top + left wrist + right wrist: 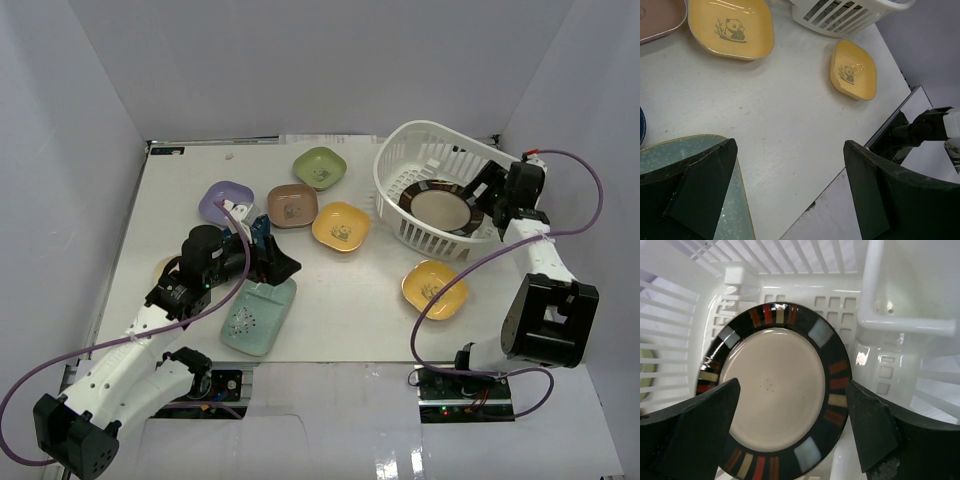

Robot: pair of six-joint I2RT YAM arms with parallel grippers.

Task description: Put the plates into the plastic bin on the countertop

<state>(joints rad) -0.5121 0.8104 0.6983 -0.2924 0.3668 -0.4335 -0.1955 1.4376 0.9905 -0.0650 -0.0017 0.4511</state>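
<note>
Left gripper [790,145]: jaws wide apart, empty. The teal tray [675,150] lies under one finger, with a yellow dish [852,70] ahead on the countertop [790,115]. Right gripper [792,387]: jaws spread, holding nothing. The round dark-rimmed plate [772,370] lies directly below, flat inside the plastic bin [790,270].

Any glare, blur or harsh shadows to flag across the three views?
Top external: sharp, evenly lit, soft shadows only. Left wrist: its own fingers dark and soft-focus, streak glare on the yellow dish. Right wrist: glints on the round plate's glossy rim and the bin's white plastic; fingers blurred.
</note>
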